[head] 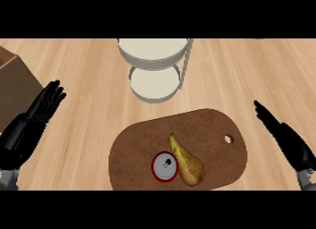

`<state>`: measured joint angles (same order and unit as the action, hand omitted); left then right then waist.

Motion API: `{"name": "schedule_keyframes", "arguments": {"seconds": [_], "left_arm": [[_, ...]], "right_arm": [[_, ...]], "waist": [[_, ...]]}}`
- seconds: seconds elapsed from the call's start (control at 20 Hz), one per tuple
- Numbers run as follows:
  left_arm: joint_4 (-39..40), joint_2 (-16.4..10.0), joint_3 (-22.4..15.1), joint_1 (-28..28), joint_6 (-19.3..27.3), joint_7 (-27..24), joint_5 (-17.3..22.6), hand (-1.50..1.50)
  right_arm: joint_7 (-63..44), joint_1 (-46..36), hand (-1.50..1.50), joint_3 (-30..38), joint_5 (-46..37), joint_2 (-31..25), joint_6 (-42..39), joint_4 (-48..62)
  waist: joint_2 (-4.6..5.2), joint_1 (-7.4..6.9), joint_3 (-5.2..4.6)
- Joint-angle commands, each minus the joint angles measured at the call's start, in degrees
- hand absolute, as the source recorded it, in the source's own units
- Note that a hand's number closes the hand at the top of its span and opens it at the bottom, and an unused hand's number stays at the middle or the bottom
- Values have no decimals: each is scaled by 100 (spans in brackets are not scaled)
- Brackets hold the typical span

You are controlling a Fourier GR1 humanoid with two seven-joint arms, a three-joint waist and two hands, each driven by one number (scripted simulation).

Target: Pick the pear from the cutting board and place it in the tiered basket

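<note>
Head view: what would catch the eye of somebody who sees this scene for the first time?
The yellow-brown pear lies on the dark brown cutting board at the lower centre, beside a small round thing with a red rim. Beyond the board stands the tiered basket with its pale round trays. The left hand and the right hand rest open at the two sides, holding nothing.

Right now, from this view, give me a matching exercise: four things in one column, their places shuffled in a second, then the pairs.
Things
1. pear
2. basket
3. box
4. right hand

Places
A. at the view's left edge
B. on the cutting board
C. top centre of the counter
D. at the view's right, fingers straight

Pairs: 1-B, 2-C, 3-A, 4-D
</note>
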<state>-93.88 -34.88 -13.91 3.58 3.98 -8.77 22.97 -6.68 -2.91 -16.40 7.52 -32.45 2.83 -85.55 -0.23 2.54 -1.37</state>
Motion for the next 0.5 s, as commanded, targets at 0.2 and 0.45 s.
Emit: {"name": "schedule_keyframes", "arguments": {"seconds": [0.2, 0.45], "left_arm": [[834, 564, -53, -737, 1117, 525, -268, 0], [1288, 1112, -219, -889, 1647, 664, -366, 0]], "right_arm": [[842, -945, 150, 337, -449, 186, 713, -1853], [432, -497, -150, 1312, -557, 1364, 2956, -1597]], "waist": [[-102, -191, 116], [-6, 89, 142]]}}
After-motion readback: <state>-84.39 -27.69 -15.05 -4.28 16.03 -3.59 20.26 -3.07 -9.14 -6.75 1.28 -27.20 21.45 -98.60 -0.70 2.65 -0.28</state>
